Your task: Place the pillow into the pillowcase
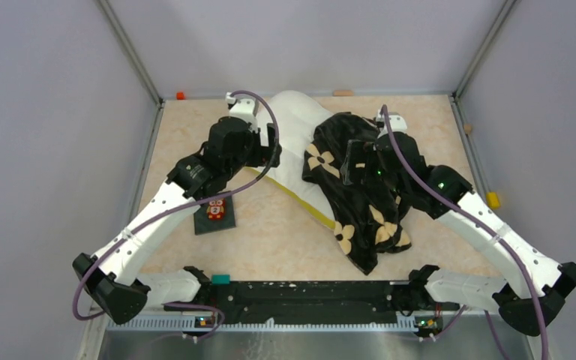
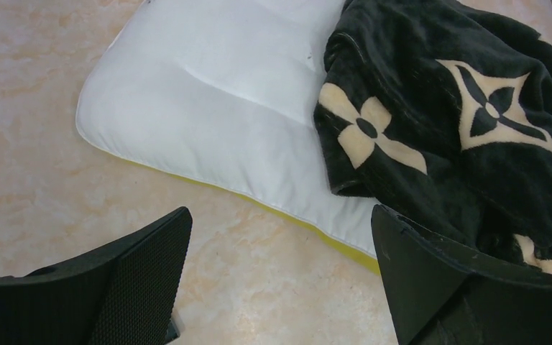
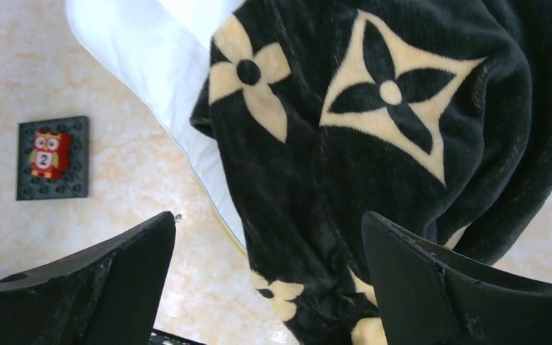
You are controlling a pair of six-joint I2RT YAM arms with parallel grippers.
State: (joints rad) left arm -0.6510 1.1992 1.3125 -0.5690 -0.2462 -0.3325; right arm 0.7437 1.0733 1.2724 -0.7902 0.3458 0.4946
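1. Your left gripper and right gripper are both spread wide and empty.
2. The pillowcase lies heaped under your right gripper, draped over the pillow's right side.
3. The pillow slants from near right to far left, with its bare half nearer your left gripper.

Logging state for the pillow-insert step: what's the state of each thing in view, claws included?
pillow: flat on the table, one end under the pillowcase, rest bare.
pillowcase: crumpled, draped over part of the pillow; opening not visible.
owl card: flat on the table, apart from both.
left claw: open, empty, above the pillow's yellow edge.
right claw: open, empty, above the pillowcase.
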